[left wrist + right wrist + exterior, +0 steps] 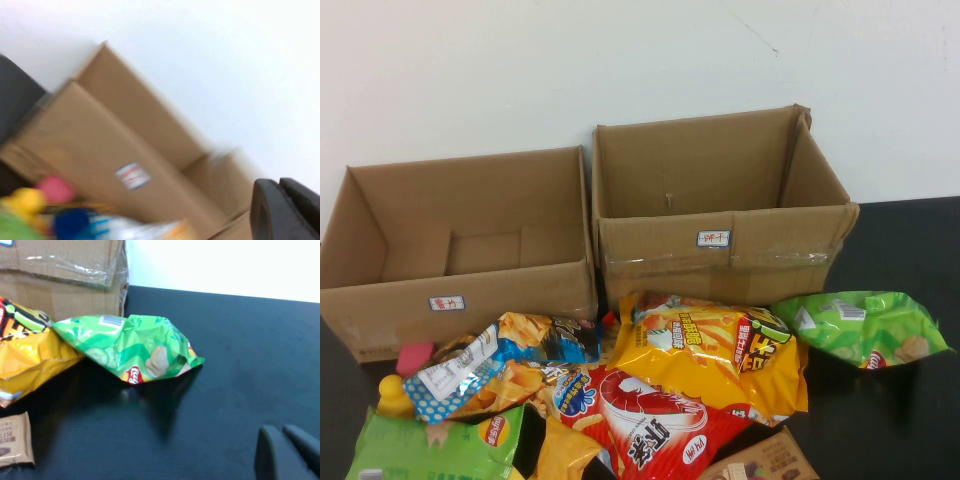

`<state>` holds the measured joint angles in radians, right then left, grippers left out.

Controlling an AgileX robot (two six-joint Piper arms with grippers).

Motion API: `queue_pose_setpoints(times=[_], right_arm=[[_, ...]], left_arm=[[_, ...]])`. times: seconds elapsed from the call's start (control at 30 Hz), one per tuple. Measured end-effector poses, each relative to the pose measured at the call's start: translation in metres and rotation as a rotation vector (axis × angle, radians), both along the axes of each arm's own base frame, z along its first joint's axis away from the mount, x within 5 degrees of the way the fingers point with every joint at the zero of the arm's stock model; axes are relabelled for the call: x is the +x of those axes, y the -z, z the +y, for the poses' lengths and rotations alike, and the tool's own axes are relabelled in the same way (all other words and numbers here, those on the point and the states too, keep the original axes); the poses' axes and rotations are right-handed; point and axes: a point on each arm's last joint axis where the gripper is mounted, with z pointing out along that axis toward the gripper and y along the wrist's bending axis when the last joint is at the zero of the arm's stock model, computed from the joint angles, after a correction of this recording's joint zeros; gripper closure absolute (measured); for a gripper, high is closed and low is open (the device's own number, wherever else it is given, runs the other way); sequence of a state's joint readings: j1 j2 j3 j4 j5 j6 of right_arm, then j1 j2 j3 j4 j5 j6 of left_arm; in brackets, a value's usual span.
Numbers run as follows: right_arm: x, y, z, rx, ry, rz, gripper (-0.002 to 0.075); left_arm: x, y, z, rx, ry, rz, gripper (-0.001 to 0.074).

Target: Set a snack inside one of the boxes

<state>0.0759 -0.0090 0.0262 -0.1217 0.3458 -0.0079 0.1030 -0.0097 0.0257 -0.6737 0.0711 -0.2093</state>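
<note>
Two open cardboard boxes stand at the back of the black table: a left box and a right box, both empty inside. Several snack bags lie in front of them: a yellow chip bag, a red shrimp-cracker bag, a blue-and-orange bag and a green Lay's bag. Neither gripper shows in the high view. My left gripper is shut and empty, in the air facing the left box. My right gripper is shut and empty, over bare table beside the green Lay's bag.
A green bag, a yellow toy, a pink block and a brown packet lie at the front. A white wall stands behind the boxes. Bare black table lies at the right.
</note>
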Motion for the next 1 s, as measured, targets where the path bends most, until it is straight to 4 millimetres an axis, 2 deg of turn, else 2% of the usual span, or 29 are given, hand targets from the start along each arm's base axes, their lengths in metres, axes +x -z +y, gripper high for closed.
queue_pose_setpoints(times=[0.07, 0.13, 0.63, 0.7, 0.77, 0.83, 1.0], right_arm=[[0.000, 0.000, 0.000, 0.000, 0.000, 0.000, 0.0727], [0.000, 0.000, 0.000, 0.000, 0.000, 0.000, 0.0727], [0.000, 0.000, 0.000, 0.000, 0.000, 0.000, 0.0727], [0.000, 0.000, 0.000, 0.000, 0.000, 0.000, 0.0727], [0.000, 0.000, 0.000, 0.000, 0.000, 0.000, 0.0727], [0.000, 0.000, 0.000, 0.000, 0.000, 0.000, 0.0727], [0.000, 0.000, 0.000, 0.000, 0.000, 0.000, 0.0727]], left_arm=[[0.000, -0.004, 0.002, -0.149, -0.021, -0.048, 0.0738], [0.000, -0.006, 0.004, -0.207, -0.035, -0.072, 0.0738], [-0.002, -0.011, 0.011, -0.324, -0.105, -0.154, 0.0738], [-0.001, -0.014, 0.001, -0.155, -0.005, -0.088, 0.0738], [-0.004, -0.028, -0.007, 0.068, 0.089, -0.043, 0.0738], [-0.007, -0.049, -0.014, 0.319, 0.173, 0.019, 0.0738], [0.003, -0.088, -0.016, 0.713, 0.345, 0.301, 0.0738]])
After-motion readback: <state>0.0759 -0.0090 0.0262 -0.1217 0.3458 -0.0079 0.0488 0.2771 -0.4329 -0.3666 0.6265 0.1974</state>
